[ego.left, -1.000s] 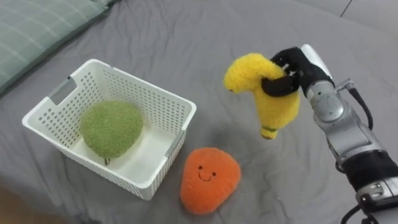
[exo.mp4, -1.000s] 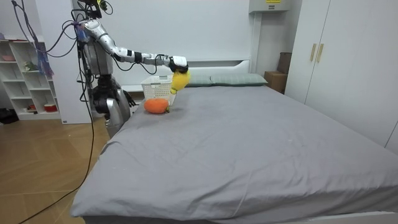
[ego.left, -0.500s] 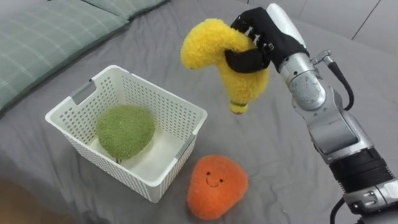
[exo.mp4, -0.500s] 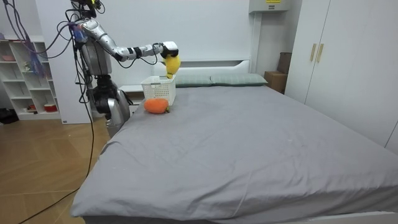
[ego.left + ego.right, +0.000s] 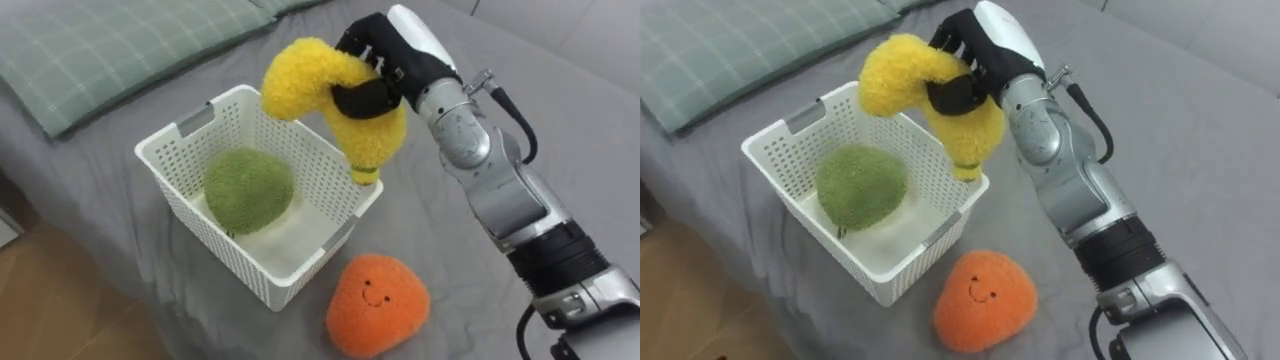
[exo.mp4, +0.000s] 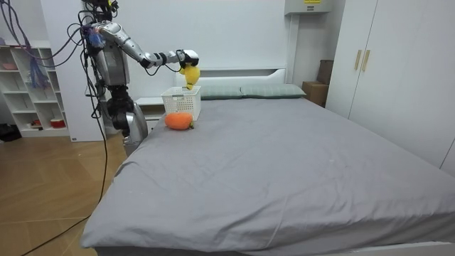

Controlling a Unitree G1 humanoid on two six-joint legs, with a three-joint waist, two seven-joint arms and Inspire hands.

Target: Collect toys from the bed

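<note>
Holding the yellow toy [image 5: 300,82] up in the right hand [image 5: 395,55], fingers curled tight round its middle, right over the right rim of the white basket [image 5: 170,160]. Inside the basket, a green toy [image 5: 248,188]. Just beside the basket, near the edge of the bed [image 5: 570,120], an orange toy [image 5: 378,303].

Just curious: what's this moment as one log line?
right hand: holds yellow toy above basket | green toy: in basket | orange toy: on bed
</note>
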